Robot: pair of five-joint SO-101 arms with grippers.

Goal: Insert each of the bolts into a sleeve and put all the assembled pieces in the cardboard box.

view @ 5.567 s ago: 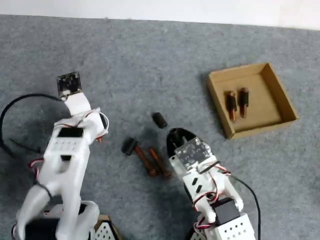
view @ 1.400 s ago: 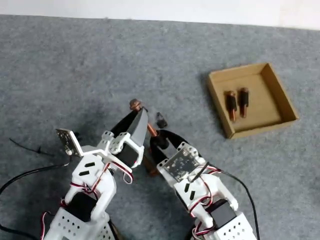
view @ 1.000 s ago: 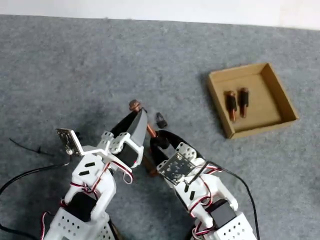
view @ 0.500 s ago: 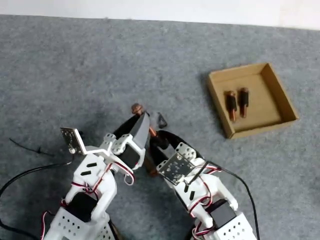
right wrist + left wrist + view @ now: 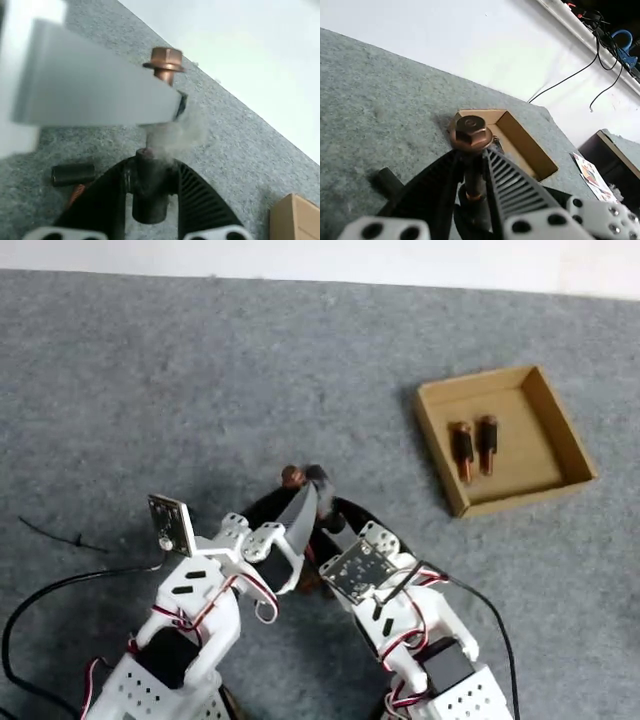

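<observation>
The left pincer (image 5: 472, 152) pinches a copper bolt (image 5: 470, 132) by the shank, head up. Just below, the right pincer (image 5: 150, 170) is pressed on a black sleeve (image 5: 148, 200), low in the centre of the high view. I judge insertion is in hand; next the shank must be pushed further into the bore. A spare sleeve (image 5: 72, 175) and a second bolt (image 5: 75, 194) lie near on the table, and the 2 arms crowd each other. The cardboard box (image 5: 440, 452), upper right, holds 2 assembled pieces (image 5: 474, 448).
</observation>
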